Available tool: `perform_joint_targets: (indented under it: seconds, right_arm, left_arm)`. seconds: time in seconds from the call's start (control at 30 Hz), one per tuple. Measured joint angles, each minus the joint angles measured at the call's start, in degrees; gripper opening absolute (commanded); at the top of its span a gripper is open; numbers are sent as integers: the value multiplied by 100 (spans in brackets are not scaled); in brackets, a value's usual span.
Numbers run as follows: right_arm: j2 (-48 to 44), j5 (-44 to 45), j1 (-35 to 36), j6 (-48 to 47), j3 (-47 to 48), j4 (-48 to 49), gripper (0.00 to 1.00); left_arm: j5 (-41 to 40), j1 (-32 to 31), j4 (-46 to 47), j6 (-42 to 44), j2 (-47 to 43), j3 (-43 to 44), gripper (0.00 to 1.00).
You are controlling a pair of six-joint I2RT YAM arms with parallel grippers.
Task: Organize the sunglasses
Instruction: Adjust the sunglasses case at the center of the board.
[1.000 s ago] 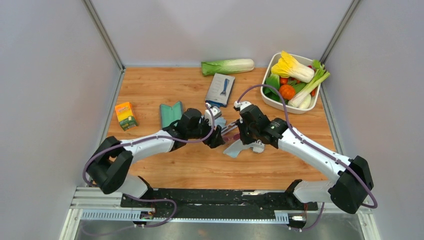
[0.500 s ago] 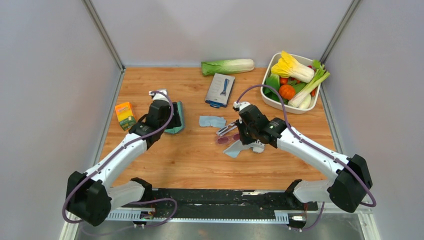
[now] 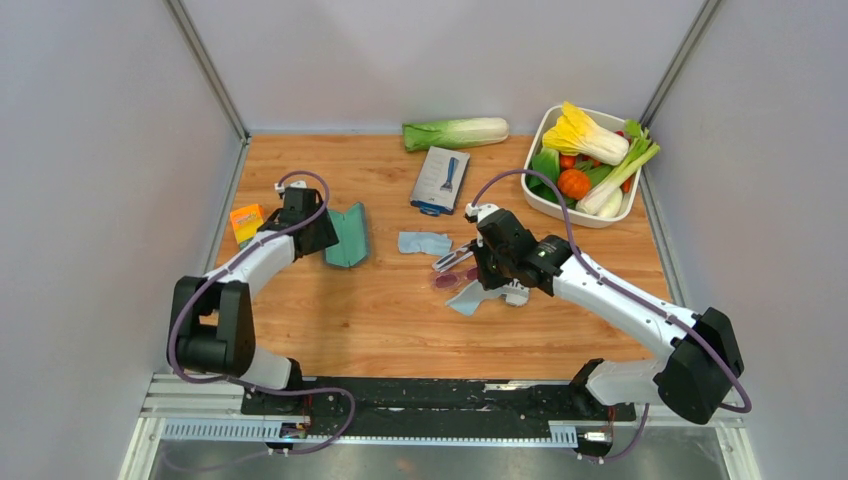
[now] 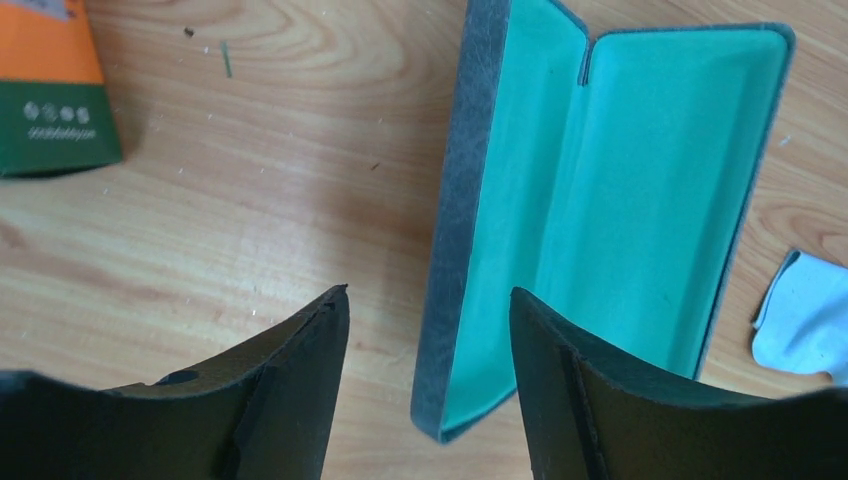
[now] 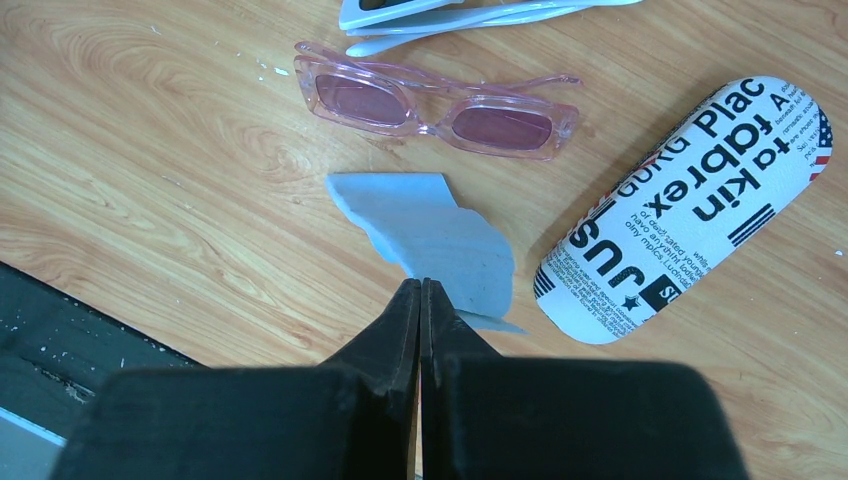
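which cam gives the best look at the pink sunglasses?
Right wrist: the sunglasses lie whole and sharp on the table, both lenses and the arms visible. Top external shows them small and indistinct. Left wrist does not show them.

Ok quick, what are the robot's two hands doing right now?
Left gripper: open, holding nothing, by the grey case.
Right gripper: closed, tips at the blue cloth; a pinch cannot be told.

Grey case (image 4: 600, 200) lies open on wooden table (image 3: 380, 310), teal lining up. Orange-green box (image 3: 246, 223) on its left, pale blue cloth (image 3: 425, 243) on its right. White lettered case (image 5: 690, 200) just beside second cloth (image 5: 430, 240). Cabbage (image 3: 455, 133) and vegetable tray (image 3: 541, 136) at far edge.
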Motion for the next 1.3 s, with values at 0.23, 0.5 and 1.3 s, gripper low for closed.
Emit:
perform_joint_targets:
  seconds: [0.23, 0.5, 1.3]
  right_arm:
    - [0, -4, 0, 0, -2, 2, 0]
    - [37, -50, 0, -4, 0, 4, 0]
    - [146, -236, 0, -101, 0, 17, 0]
  left_arm:
    - [769, 387, 140, 275, 813, 461, 24]
    - [1676, 409, -136, 951, 1484, 1086, 11]
    - [-909, -3032, -1012, 2179, 164, 299, 9]
